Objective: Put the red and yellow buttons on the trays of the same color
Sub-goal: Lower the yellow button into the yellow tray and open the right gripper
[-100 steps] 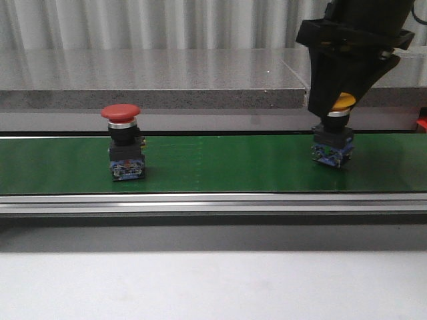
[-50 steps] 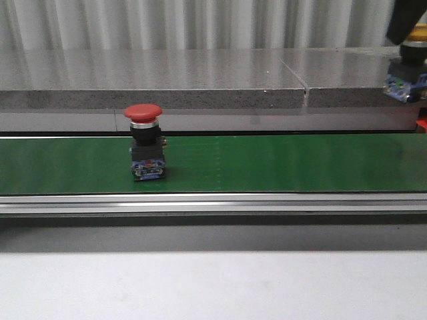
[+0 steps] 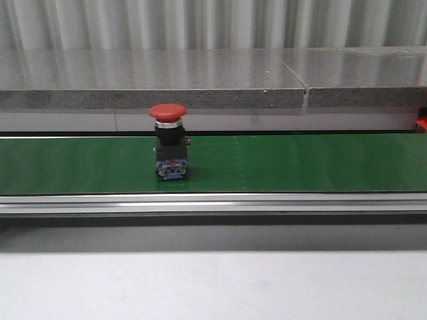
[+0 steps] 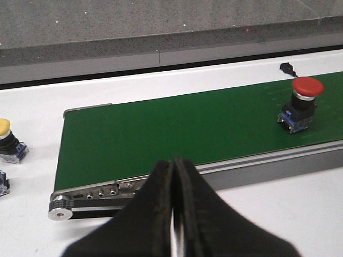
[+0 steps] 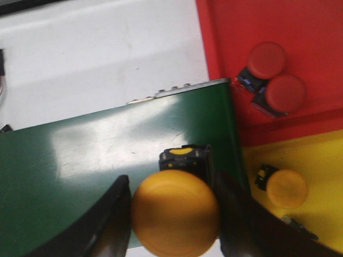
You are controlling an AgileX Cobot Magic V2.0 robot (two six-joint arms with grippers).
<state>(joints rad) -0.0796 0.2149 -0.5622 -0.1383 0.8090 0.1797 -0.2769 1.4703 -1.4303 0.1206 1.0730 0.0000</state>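
A red button (image 3: 167, 112) on a black and blue base stands upright on the green belt (image 3: 300, 163); the left wrist view shows the same red button (image 4: 306, 86) far down the belt. My right gripper (image 5: 174, 211) is shut on a yellow button (image 5: 175, 212), held above the belt's end, beside the yellow tray (image 5: 321, 160) and red tray (image 5: 311, 27). The red tray holds two red buttons (image 5: 267, 59); the yellow tray holds two buttons. My left gripper (image 4: 174, 163) is shut and empty, near the belt's other end. Neither gripper shows in the front view.
Another yellow button (image 4: 4, 128) sits on the white table beside the belt's roller end (image 4: 60, 210). A grey stone ledge (image 3: 153, 77) runs behind the belt. An aluminium rail (image 3: 213, 202) borders the belt's near side.
The right gripper lifted the yellow button off the belt and carried it out of the front view to the right. The red button rode the belt rightward.
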